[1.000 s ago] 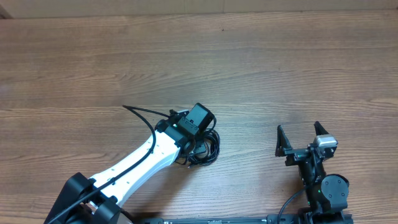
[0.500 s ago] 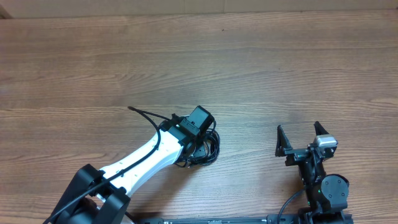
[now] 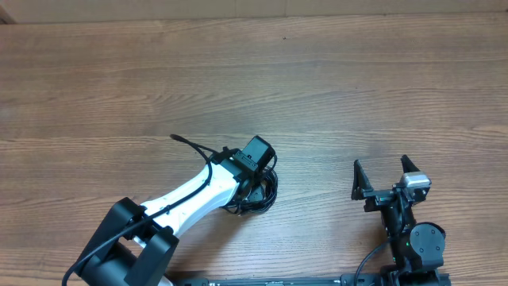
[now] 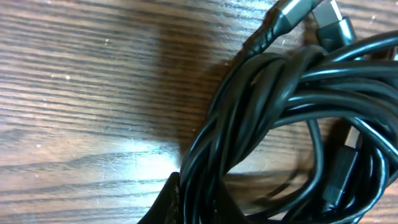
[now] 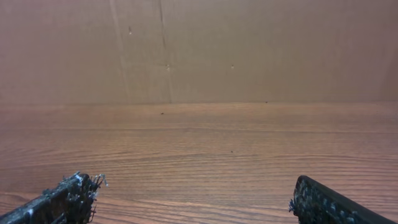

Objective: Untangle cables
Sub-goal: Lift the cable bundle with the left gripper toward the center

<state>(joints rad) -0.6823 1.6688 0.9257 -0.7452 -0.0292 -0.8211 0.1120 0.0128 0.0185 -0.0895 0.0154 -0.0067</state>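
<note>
Cables (image 3: 270,191) lie bunched in one small black coil on the table (image 3: 317,71), a little left of the middle and toward the near edge. The left arm (image 3: 194,199) reaches over them, so its wrist covers the coil's left part.

Over the last second the left jaws have gone from about half open to closed, down in the coil. The arm's lower end has slid to the right, while the wrist has hardly moved. The coil lies where it lay. We judge this to be the grasp being made, with no untangling done yet; a pull would show whether one strand comes free or the whole bunch lifts. The right jaws stand wide open and empty at the near right, well apart from the coil, as they did before.

From overhead we get the layout, but the wrist hides the left jaws. The left wrist view brings the cables (image 4: 280,93) close: many strands overlap and cross, with silver-grey plug tips (image 4: 298,7) at the top edge. The dark edge of one finger (image 4: 163,208) sits just beside strands that run out of the bottom of the frame. Even there we cannot tell whether a strand is pinched. The right wrist view shows only bare table, a brown wall (image 5: 199,50) and its own fingertips (image 5: 68,199) far apart.
</note>
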